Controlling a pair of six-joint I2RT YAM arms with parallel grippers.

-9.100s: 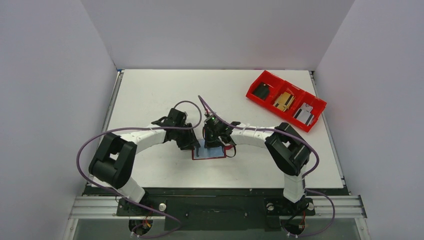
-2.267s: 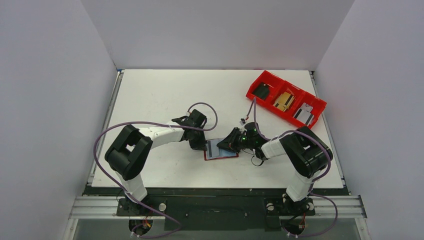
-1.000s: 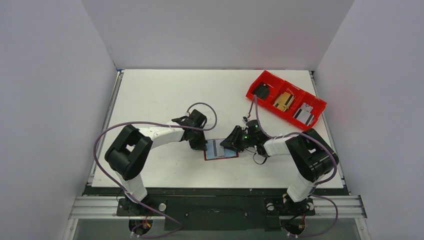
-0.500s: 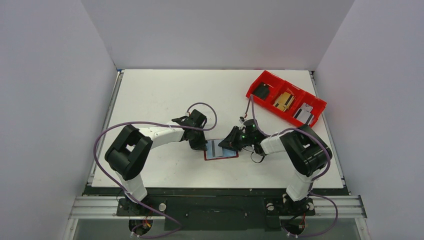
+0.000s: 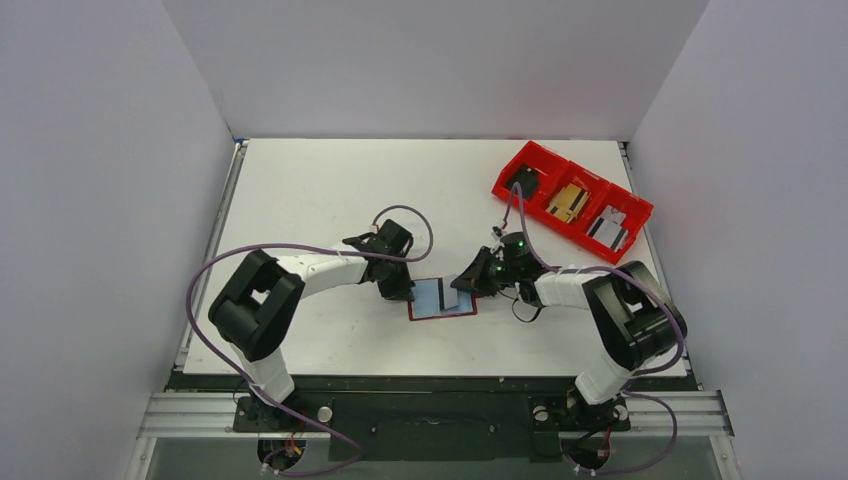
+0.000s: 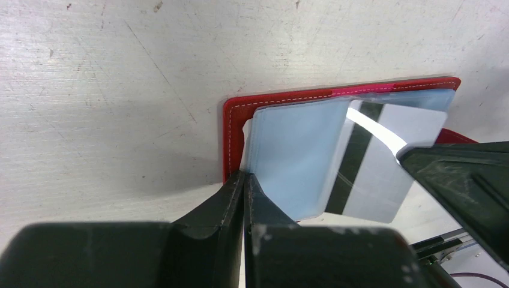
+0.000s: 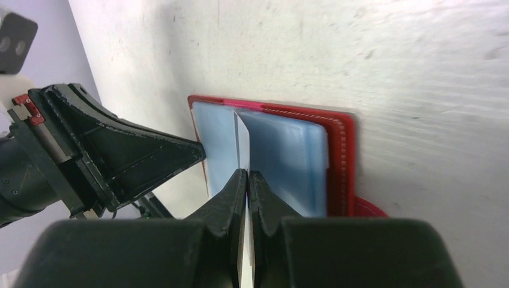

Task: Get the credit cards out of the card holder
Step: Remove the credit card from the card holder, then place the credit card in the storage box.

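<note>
The right end effector (image 7: 247, 175) is closed on a striped card (image 6: 384, 159). In the right wrist view the card shows edge-on, rising from between the fingers at the middle of the frame. The left end effector (image 6: 243, 180) is closed too, its tips meeting on the lower left edge of the card holder (image 6: 230, 123). Whether they nip that edge or only press it down, I cannot tell.

The step in hand looks like drawing this card out while the holder is steadied. The card is tilted up off the pale blue pockets (image 6: 294, 156). The next move likely calls for a pull up and to the right, clear of the holder without dragging it, then a release into the red tray.

The holder lies open and flat at the centre of the top view, between the two arms. It is dark red with pale stitching. The card is pale grey with one dark band. Whether more cards sit in the pockets is unclear.
</note>
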